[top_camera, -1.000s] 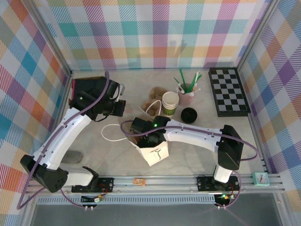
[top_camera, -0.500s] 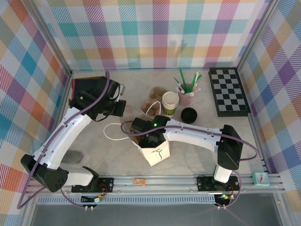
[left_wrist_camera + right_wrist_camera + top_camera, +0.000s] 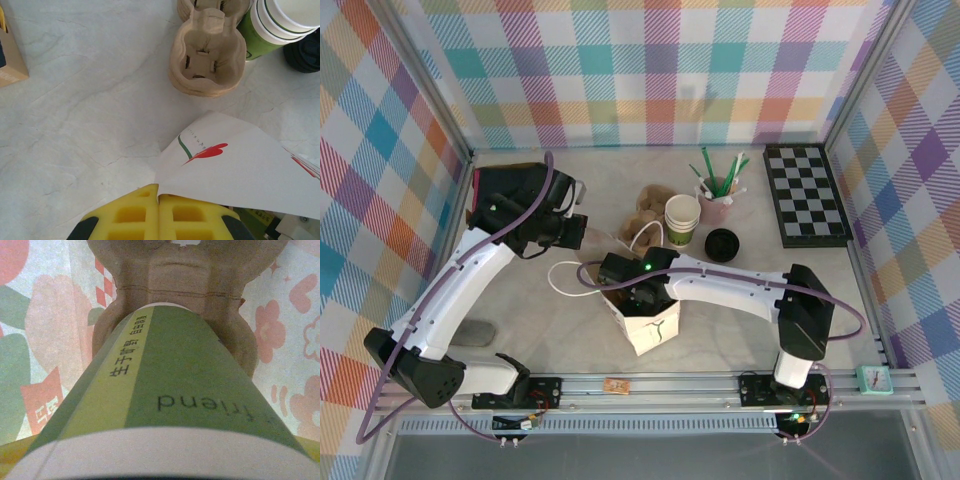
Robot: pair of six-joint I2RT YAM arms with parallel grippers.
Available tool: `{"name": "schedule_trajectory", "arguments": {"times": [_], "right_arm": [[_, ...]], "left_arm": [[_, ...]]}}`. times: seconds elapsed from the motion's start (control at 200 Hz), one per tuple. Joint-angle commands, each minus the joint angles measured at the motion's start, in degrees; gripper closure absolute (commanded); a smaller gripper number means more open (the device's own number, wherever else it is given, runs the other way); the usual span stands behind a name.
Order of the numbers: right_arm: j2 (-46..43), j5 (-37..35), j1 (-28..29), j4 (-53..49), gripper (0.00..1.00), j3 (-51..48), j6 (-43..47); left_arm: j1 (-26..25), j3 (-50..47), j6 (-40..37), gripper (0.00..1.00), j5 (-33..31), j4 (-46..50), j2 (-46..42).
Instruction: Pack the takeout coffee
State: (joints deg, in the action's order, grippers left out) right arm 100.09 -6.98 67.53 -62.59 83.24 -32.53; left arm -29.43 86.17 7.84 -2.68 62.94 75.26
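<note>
The takeout coffee (image 3: 190, 365), a green cup with a white upper band, fills the right wrist view; its base points at a brown pulp carrier (image 3: 180, 275) that lies inside the paper bag (image 3: 655, 328). My right gripper (image 3: 638, 292) reaches down into the bag's mouth, shut on the cup, and hides it from above. The bag's flowered inner walls (image 3: 45, 315) stand on both sides. My left gripper (image 3: 159, 197) is shut on a corner of the bag's white edge (image 3: 235, 170), and from above it sits to the bag's upper left (image 3: 572, 232).
Behind the bag stand a stack of white-and-green cups (image 3: 682, 220), a pile of pulp carriers (image 3: 650, 205), a loose black lid (image 3: 722, 243) and a pink cup of straws (image 3: 717, 195). A chessboard (image 3: 807, 195) lies at the back right. A grey pad (image 3: 475, 332) lies front left.
The bag's loose white handle loop has shifted slightly up and to the right on the table. Both grippers keep their places and their holds.
</note>
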Motion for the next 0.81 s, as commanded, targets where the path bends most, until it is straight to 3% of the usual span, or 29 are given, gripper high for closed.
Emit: {"name": "schedule_trajectory", "arguments": {"times": [0.0, 0.8], "right_arm": [[1.58, 2.80, 0.41, -4.98, 0.61, -0.93, 0.61], [1.60, 2.94, 0.41, -8.86, 0.60, 1.10, 0.79]], "left_arm": [[0.78, 2.69, -1.24, 1.00, -3.74, -0.71, 0.06], [0.78, 3.39, -1.60, 1.00, -4.91, -0.74, 0.41]]}}
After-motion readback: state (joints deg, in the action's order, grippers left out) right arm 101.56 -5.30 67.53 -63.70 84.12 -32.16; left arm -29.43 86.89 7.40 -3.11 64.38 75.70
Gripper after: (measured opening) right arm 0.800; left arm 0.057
